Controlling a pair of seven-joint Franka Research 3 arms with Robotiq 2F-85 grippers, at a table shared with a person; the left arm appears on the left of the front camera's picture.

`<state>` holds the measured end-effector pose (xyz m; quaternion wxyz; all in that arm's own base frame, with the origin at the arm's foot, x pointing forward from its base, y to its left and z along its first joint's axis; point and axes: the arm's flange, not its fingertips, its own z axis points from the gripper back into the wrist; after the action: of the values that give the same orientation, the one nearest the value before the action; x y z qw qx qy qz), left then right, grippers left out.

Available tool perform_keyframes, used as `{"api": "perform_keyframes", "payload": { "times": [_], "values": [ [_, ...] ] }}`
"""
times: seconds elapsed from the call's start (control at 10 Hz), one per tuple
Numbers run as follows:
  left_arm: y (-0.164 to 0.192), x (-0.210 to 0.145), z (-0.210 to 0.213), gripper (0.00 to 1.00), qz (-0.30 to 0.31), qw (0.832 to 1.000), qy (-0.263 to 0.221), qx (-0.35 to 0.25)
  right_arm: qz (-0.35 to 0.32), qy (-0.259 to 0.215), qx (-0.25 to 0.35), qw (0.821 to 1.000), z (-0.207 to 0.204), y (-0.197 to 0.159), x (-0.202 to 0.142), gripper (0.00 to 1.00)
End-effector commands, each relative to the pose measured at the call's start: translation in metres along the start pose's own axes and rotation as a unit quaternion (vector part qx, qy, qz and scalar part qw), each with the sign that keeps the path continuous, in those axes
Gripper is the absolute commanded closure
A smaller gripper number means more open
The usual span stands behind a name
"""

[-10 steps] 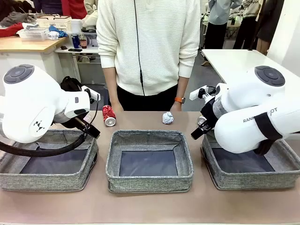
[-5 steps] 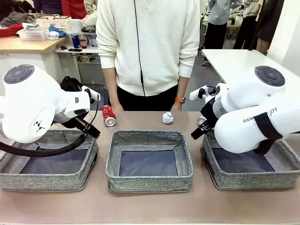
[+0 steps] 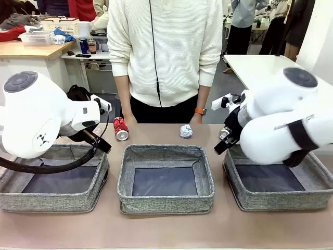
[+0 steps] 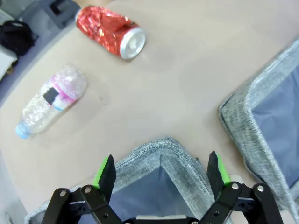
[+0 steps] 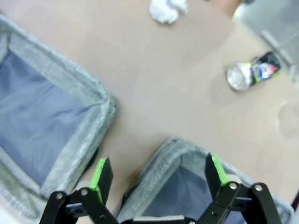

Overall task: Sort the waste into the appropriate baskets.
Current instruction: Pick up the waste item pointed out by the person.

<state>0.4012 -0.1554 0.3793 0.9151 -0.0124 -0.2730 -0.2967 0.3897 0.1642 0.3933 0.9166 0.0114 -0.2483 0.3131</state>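
L tool (image 4: 161, 161) jaws apart, empty, over far corner of left basket (image 3: 52, 200); R tool (image 5: 158, 163) likewise apart, over far corner of right basket (image 3: 281, 200). On counter (image 3: 166, 229) by its far edge, outside them: red can (image 3: 120, 128), bottle (image 4: 49, 100), paper ball (image 3: 186, 130), dark can (image 5: 252, 71).

Red crushed can (image 4: 110, 31), white paper ball (image 3: 186, 130), clear bottle (image 4: 49, 100) w/ blue cap & pink label, grey woven baskets (image 3: 165, 200).

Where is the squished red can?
In the front view the crushed red can lies beyond the far left corner of the middle grey fabric basket, left of the crumpled white paper ball.
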Motion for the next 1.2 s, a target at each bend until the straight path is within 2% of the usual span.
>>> {"api": "perform_keyframes", "payload": {
  "times": [0.0,0.1,0.2,0.3,0.4,0.5,0.6,0.7,0.8,0.9,1.0,1.1],
  "values": [
    [-0.011,-0.005,0.090,0.00,-0.035,0.999,0.016,-0.015,-0.046,-0.006,-0.006,0.999,0.112,0.005,0.014,0.00],
    [-0.023,-0.012,0.132,0.00,-0.061,0.998,-0.015,-0.018,-0.046,-0.033,0.022,0.998,0.152,0.009,0.013,0.00],
    [-0.033,-0.020,0.156,0.00,-0.061,0.996,-0.053,-0.034,-0.051,-0.050,0.014,0.997,0.169,0.007,0.009,0.00],
    [-0.037,-0.026,0.159,0.00,-0.040,0.997,-0.054,-0.032,-0.071,-0.061,-0.018,0.995,0.164,0.003,0.004,0.00],
    [-0.024,0.024,0.117,0.00,-0.046,0.999,-0.027,-0.011,-0.035,-0.037,0.005,0.999,0.147,0.006,0.010,0.00],
    [-0.024,0.024,0.117,0.00,-0.046,0.999,-0.027,-0.011,-0.035,-0.037,0.005,0.999,0.147,0.006,0.010,0.00],
    [-0.034,0.021,0.166,0.00,-0.051,0.997,-0.048,-0.017,-0.048,-0.058,-0.002,0.997,0.184,0.007,0.006,0.00],
    [-0.040,0.023,0.154,0.00,-0.062,0.955,0.009,-0.288,-0.080,-0.025,0.091,0.992,0.179,0.010,-0.008,0.00],
    [-0.036,0.023,0.165,0.00,-0.067,0.919,0.015,-0.389,-0.210,-0.051,0.190,0.958,0.198,0.004,-0.018,0.00],
    [-0.021,0.018,0.188,0.00,-0.044,0.827,-0.005,-0.560,-0.267,-0.103,0.328,0.900,0.221,-0.003,-0.039,0.00],
    [-0.003,0.010,0.201,0.00,-0.005,0.771,-0.054,-0.635,-0.351,-0.105,0.375,0.851,0.237,-0.010,-0.052,0.00],
    [0.018,-0.001,0.203,0.00,0.041,0.724,-0.091,-0.683,-0.397,-0.084,0.424,0.810,0.242,-0.014,-0.063,0.00]
  ]
}}
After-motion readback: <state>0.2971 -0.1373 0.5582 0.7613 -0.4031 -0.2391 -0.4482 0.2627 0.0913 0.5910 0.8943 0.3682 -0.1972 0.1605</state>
